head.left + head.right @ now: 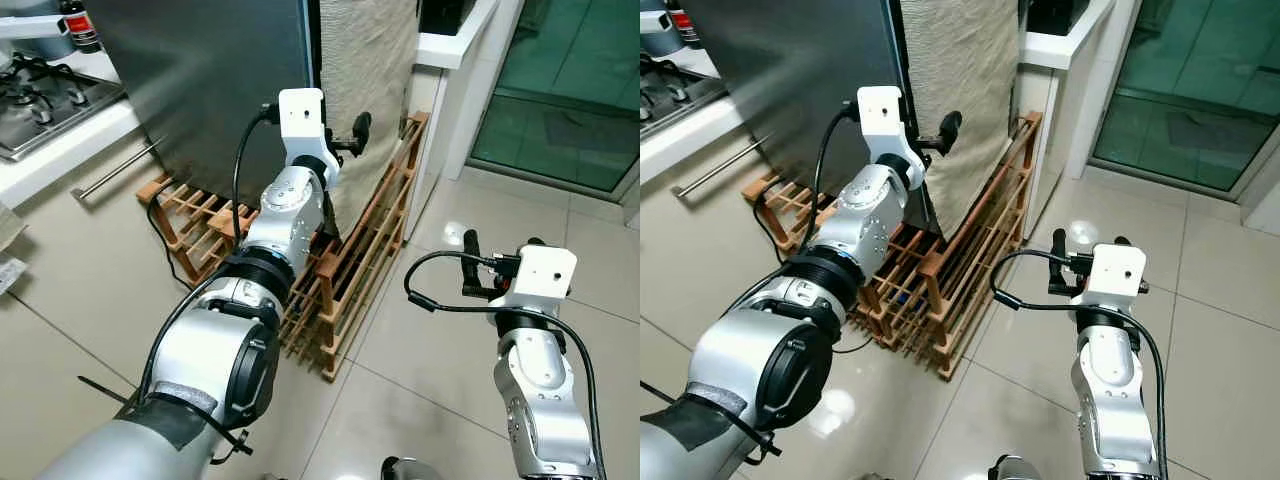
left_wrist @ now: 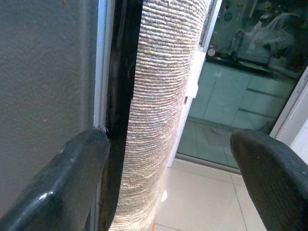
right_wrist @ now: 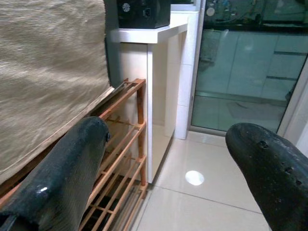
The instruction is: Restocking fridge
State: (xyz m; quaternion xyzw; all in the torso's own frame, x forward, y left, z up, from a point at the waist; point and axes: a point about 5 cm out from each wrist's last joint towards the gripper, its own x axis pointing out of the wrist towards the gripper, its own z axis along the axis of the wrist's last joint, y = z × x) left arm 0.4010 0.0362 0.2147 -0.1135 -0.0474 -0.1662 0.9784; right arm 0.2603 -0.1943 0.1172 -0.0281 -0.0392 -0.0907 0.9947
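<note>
Left pincer (image 1: 345,138), fingers spread, is reaching for the fridge door (image 1: 215,80) edge at twelve o'clock, needing to hook it open.

Both head eyes look forward and down from above the arms — sharing the dark grey fridge door (image 1: 215,80), woven beige cloth (image 1: 960,90) and slatted wooden rack (image 1: 350,270). The left wrist camera sits close against that door's edge; the right wrist camera faces the rack and white counter (image 3: 154,33) — farther off.
</note>
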